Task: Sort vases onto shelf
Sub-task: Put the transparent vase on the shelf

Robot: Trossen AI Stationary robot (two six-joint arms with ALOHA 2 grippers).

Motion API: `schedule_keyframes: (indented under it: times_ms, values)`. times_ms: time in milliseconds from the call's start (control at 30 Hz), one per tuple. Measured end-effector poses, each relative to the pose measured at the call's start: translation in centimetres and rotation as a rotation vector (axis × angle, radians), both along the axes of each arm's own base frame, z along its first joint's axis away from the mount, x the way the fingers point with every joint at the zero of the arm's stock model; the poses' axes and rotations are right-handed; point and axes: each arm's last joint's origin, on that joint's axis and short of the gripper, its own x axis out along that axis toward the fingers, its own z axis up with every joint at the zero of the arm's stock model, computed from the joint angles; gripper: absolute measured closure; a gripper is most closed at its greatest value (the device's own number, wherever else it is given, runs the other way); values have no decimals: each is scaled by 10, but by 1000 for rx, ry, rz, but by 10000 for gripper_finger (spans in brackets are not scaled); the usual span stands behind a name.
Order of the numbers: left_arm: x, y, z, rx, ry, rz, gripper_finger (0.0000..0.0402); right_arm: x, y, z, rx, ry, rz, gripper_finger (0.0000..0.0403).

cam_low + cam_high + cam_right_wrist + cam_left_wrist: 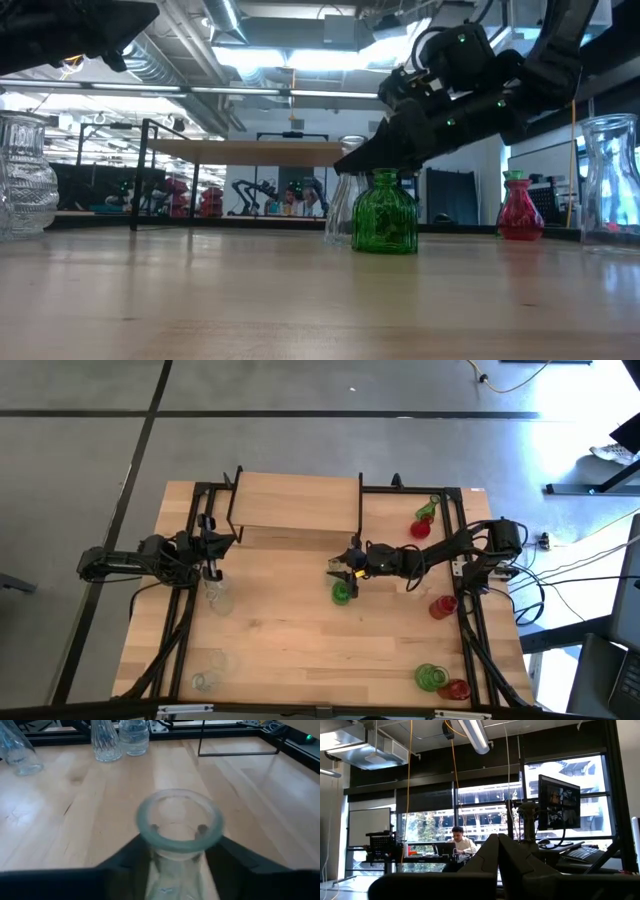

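Light wood covers the table (pixel 300 650), and at its upper centre in the high view stands the shelf (pixel 295 500), a small board on thin black legs with nothing on it yet. Just below the shelf's right corner, near the middle of the frame, the right tool (pixel 345 572) reaches in from the right edge and straddles a clear glass vase (pixel 342 592).

From the right wrist view, the neck of that clear vase (pixel 180 822) sits squarely between the two dark fingers, rim up, one finger on each side and close against the glass; they look drawn in on the neck, though whether they already press firmly is hard to say. The low view shows the vase (pixel 385 212) upright on the table, its long axis vertical, with the tool coming down onto its neck from the upper right.

What matters for the next move is that the shelf lies just above and to the left of this vase in the high view, and its board is raised, so the vase would have to go up before it goes across.

The left tool (pixel 212 550) waits at the left, by the shelf's left legs, its fingers (pixel 497 852) pressed together and empty, well apart from that vase. The right arm is plainly the nearer one.
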Motion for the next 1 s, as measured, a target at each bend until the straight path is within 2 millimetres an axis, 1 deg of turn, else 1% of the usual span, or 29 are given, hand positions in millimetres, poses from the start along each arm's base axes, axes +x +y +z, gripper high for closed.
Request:
schedule_keyframes:
  times_ms: [67,133,333,500,733,867,1000]
  values:
    - [0,0,0,0,0,0,401,0,0,0,0,-2,0,304]
    - [0,0,0,-1,0,0,401,0,0,0,0,-3,0,328]
    - [0,0,0,-1,0,0,401,0,0,1,-1,-5,-1,328]
    - [0,0,0,-1,0,0,401,2,-1,3,-13,-9,-35,307]
    - [0,0,0,-1,-1,1,401,14,0,13,2,-14,9,325]
    - [0,0,0,-1,-1,0,401,18,0,27,4,-24,16,316]
    - [0,0,0,-1,0,0,401,14,0,53,-4,-78,-1,315]
